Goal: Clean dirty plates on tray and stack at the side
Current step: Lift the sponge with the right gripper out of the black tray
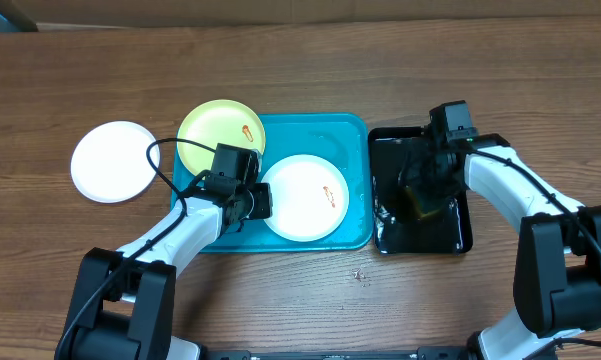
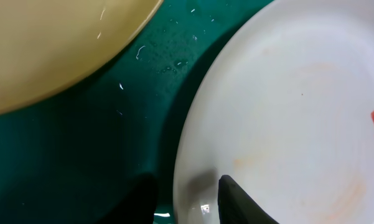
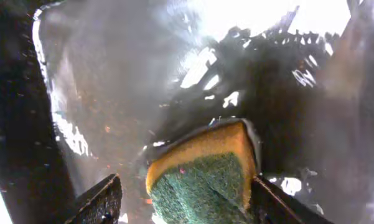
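Seat the left gripper's point(image 2: 187, 188) narrow jaws deeper over the white plate's point(image 2: 286, 112) rim; the right gripper's point(image 3: 187, 190) stand wide around the sponge point(image 3: 202, 171).

1. Passage is left along the far edge of the brown wooden table point(image 1: 310, 50).
2. The turquoise rectangular plastic tray point(image 1: 332, 135) is crowded by a pale yellow-green round plate point(image 1: 213, 128) and a white round plate point(image 1: 302, 205).
3. Leftward, another white round plate point(image 1: 112, 160) is met.

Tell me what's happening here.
The left gripper straddles the rim of the smeared round white plate on the turquoise plastic tray. The right gripper is open around a yellow-and-green sponge in the black tray. A smeared pale yellow-green plate waits on the turquoise tray; a second white plate sits on the wooden table.
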Robot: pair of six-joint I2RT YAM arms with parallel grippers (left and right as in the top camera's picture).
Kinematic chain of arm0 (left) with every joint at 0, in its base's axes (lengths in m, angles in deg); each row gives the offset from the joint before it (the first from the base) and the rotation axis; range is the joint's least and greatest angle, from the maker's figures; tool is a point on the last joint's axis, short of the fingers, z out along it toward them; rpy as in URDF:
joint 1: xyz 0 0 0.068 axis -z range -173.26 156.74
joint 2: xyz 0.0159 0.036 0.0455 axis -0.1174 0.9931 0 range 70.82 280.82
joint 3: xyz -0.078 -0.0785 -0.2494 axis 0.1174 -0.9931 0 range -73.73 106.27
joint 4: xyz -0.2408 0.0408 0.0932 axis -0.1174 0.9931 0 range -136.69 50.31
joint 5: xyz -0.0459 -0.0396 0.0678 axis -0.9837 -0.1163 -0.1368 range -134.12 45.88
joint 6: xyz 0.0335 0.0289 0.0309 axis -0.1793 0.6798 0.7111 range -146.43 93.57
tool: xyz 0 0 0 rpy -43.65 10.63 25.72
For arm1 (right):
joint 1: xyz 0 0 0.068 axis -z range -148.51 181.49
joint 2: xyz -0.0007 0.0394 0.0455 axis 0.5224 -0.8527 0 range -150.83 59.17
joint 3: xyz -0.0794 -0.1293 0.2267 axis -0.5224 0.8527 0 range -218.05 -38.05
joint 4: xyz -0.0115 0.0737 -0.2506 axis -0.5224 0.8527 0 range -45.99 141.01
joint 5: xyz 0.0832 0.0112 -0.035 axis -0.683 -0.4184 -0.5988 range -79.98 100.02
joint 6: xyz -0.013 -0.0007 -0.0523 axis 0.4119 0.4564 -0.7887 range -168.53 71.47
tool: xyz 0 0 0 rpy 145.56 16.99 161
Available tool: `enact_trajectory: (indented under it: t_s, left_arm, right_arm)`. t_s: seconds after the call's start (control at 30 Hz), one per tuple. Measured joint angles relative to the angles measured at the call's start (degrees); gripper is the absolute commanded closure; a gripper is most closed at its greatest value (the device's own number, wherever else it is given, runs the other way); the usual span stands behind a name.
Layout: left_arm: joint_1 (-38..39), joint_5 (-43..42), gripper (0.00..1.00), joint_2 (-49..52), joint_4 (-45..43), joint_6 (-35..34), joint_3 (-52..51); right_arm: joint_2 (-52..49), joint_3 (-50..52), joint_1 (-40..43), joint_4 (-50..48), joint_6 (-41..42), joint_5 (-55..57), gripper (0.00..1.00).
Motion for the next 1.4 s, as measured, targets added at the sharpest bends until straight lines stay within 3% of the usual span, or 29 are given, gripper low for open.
enact_trajectory:
  t_s: [0.2, 0.47, 0.6, 0.87, 0.9, 0.97, 1.03, 1.4]
  left_arm:
    - [0.0, 0.11, 0.65, 0.09, -0.02, 0.0, 0.02]
    - [0.0, 0.33, 0.73, 1.27, 2.99, 0.0, 2.14]
    - [0.0, 0.52, 0.87, 1.51, 5.38, -0.02, 2.93]
    - [0.0, 0.57, 0.87, 1.99, 6.23, 0.02, 3.76]
    - [0.0, 0.66, 0.87, 1.99, 6.21, 0.02, 3.76]
    - [0.0, 0.72, 0.86, 1.99, 6.23, 0.02, 3.76]
    - [0.0, 0.72, 0.85, 1.99, 6.25, 0.02, 3.76]
    - [0.0, 0.72, 0.81, 2.03, 5.99, 1.01, 3.78]
  right_arm:
    - [0.0, -0.26, -0.02, 3.32, -0.04, 2.62, 0.35]
    - [-0.02, -0.33, 0.0, 7.23, -0.02, 5.97, 0.42]
    - [-0.02, -0.33, -0.02, 8.09, -0.02, 6.43, 0.43]
    - [0.0, 0.13, 0.0, 7.34, 0.02, 6.64, 0.43]
    - [0.0, 0.59, -0.02, 6.56, 0.02, 6.69, 0.51]
    - [0.0, 1.36, 0.0, 6.12, -0.2, 6.78, 0.82]
    - [-0.02, 1.64, -0.02, 6.05, 0.02, 6.82, 0.96]
    - [0.59, -3.54, -0.33, 12.24, 0.13, 7.3, 0.96]
